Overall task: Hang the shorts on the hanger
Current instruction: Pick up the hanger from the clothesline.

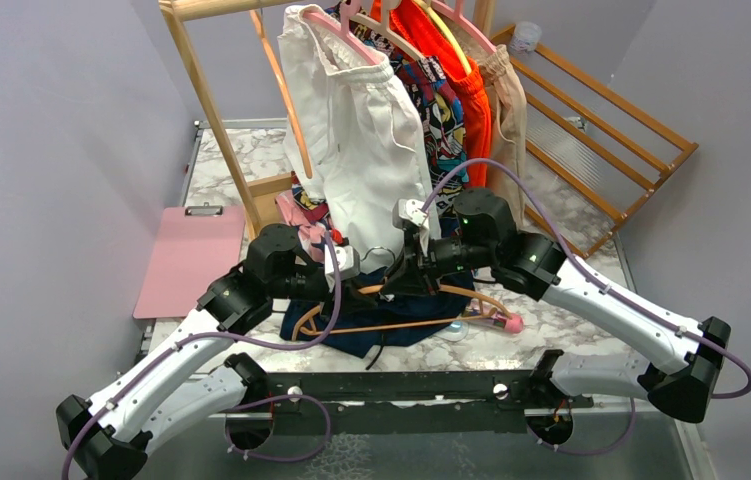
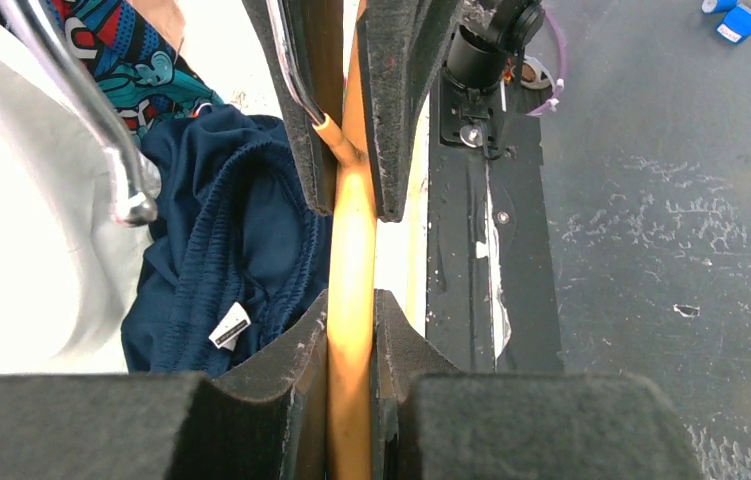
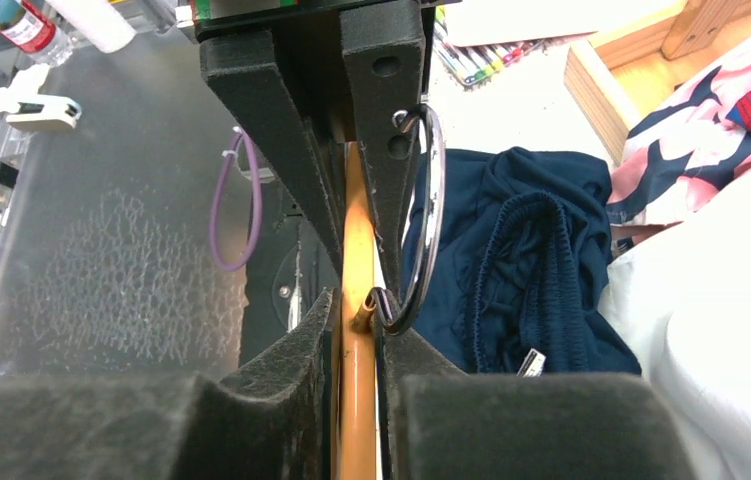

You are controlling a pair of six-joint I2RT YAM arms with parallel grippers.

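On the marble table [image 1: 266, 150], the shorts [image 2: 241, 230] are crumpled beneath the hanger [image 2: 351, 250], which is clamped by both the left gripper [image 2: 351, 310] and the right gripper [image 3: 356, 310]. Beyond, garments [image 1: 361, 130] are hung on a wooden rack [image 1: 197, 90], enclosed by grey walls [image 1: 51, 120].

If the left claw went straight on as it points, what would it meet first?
Likely the right claw, facing it and shut on the same hanger; the gap between them looks short.
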